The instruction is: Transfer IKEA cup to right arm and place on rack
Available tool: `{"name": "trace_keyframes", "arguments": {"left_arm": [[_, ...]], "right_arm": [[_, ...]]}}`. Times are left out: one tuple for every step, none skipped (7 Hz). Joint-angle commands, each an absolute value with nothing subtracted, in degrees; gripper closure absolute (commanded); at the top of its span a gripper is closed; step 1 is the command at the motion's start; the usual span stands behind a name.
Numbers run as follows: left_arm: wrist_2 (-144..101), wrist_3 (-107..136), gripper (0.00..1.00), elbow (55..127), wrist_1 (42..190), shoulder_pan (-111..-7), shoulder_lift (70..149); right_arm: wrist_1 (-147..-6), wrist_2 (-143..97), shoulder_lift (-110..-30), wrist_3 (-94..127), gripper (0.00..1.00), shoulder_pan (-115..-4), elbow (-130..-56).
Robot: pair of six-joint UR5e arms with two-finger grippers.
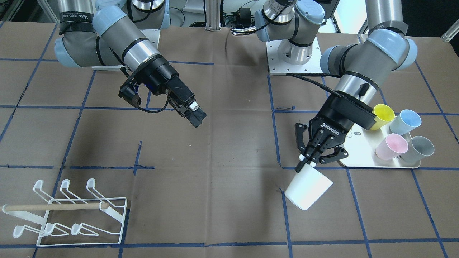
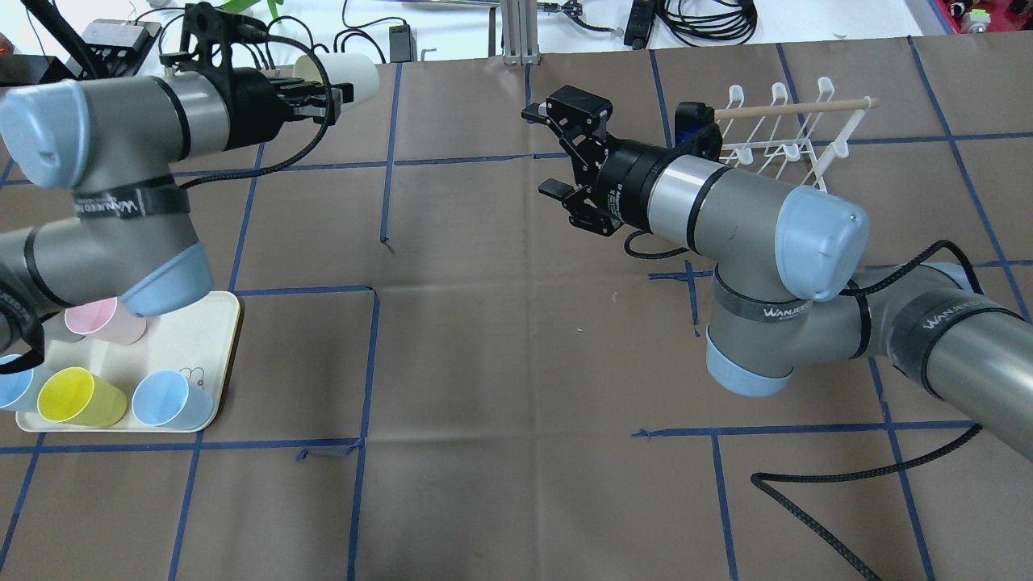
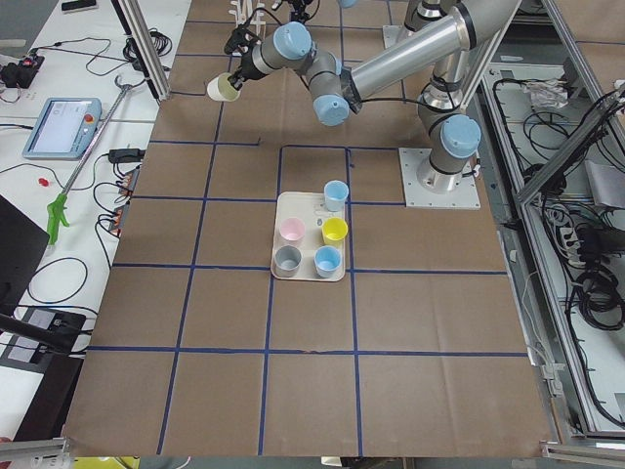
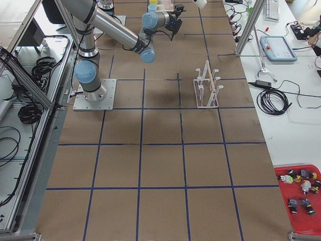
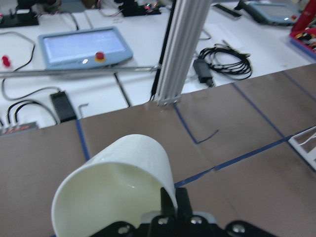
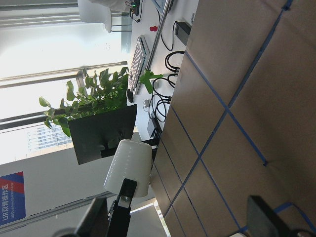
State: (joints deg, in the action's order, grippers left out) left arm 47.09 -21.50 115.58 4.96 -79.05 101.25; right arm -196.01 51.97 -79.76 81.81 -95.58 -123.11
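The white IKEA cup (image 1: pixel 309 190) hangs tilted off the surface (image 1: pixel 222 172), at about 4 o'clock in the front-facing view. The left gripper (image 1: pixel 310 161) pinches it by the rim, one finger inside the wall. The right gripper (image 2: pixel 539 150) is empty, its fingers spread wide, aimed towards the cup but well apart from it. The main risk is probably that thin rim hold. If the right fingers arrive off-line and knock the wall, the cup could pivot or slip out. If the left lets go before the right has clamped, it would likely drop to the surface. The two grippers could also clash around so small a target. There are two arms and one carried cup. One rack (image 1: pixel 57 206), at 8 o'clock in that view, has six prongs in two rows of three. One tray (image 1: pixel 360 152) holds five cups: a pink cup (image 3: pixel 291 231), a yellow cup (image 3: pixel 335 231), a grey cup (image 3: pixel 287 258), a near blue cup (image 3: pixel 327 260) and a far blue cup (image 3: pixel 336 193).
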Motion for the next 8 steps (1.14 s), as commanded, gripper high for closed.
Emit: {"name": "trace_keyframes", "arguments": {"left_arm": [[42.8,-20.7,1.00,120.7,-11.1,-84.2,104.2],[46.5,-18.9,1.00,121.1,-13.0,-86.2,104.4],[49.0,-18.7,1.00,121.6,-14.1,-87.1,104.8],[49.1,-18.7,1.00,123.9,-17.7,-87.6,105.0],[48.8,-18.6,1.00,124.7,-21.1,-87.6,106.9],[48.5,-16.2,1.00,124.5,-24.5,-88.1,109.4],[47.2,-13.9,1.00,124.6,-27.1,-89.5,110.5],[45.9,-13.5,1.00,124.9,-27.2,-90.6,110.5]], "right_arm": [[-196.3,51.4,-79.0,82.0,0.00,-95.6,-123.0],[-196.1,51.3,-79.0,81.9,0.00,-95.6,-123.0],[-195.7,51.6,-78.9,81.9,0.00,-95.7,-123.2],[-195.7,51.8,-78.6,82.0,0.00,-95.7,-123.1],[-195.7,52.0,-77.7,82.1,0.00,-95.7,-122.9],[-195.7,52.1,-76.7,82.5,0.00,-95.7,-122.5],[-195.8,52.0,-75.6,83.6,0.00,-95.6,-122.3],[-195.8,52.1,-74.6,83.7,0.00,-95.6,-121.3]]}}
